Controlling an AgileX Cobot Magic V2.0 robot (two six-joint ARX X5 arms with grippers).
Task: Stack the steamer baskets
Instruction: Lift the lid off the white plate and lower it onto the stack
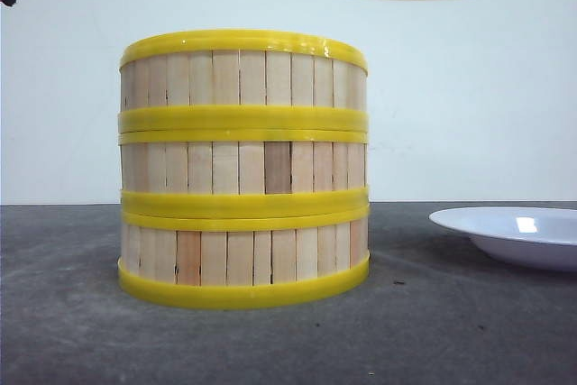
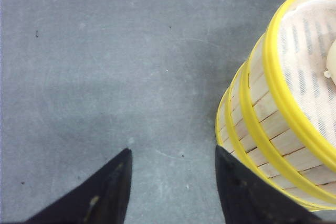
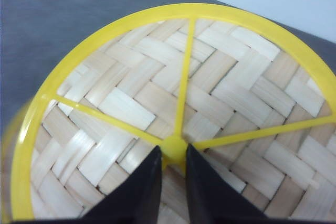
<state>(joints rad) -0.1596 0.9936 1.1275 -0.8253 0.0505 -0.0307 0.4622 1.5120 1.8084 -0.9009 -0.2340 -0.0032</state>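
All three steamer baskets (image 1: 243, 169) stood stacked in one neat tower on the grey tabletop (image 1: 72, 331), rims meeting rims. The left tool (image 2: 173, 187) hung off to the left of the stack, high above the tabletop, its fingers spread wide and gripping nothing. The right tool (image 3: 173, 174) was pinched narrow on the yellow knob of the woven lid (image 3: 173, 103), which floated high above the tower. A white plate (image 1: 514, 232) sat off to the right.
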